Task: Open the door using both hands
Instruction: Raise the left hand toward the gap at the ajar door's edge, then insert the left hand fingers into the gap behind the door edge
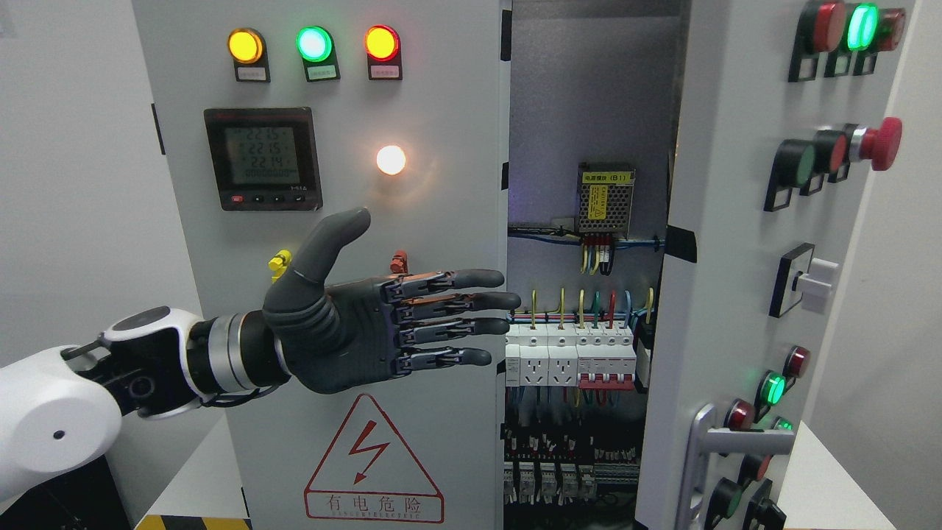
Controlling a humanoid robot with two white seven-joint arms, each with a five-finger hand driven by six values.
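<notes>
The left hand reaches in from the lower left, palm facing the camera, its four fingers stretched flat toward the right and its thumb raised; it holds nothing. The fingertips lie over the right edge of the left door, though whether they touch it is hard to judge from this angle. That door stands closed or nearly so, carrying three lit indicator lamps, a digital meter and a triangular warning sign. The right door is swung open toward the camera, its handle low on its face, exposing breakers and wiring inside the cabinet.
</notes>
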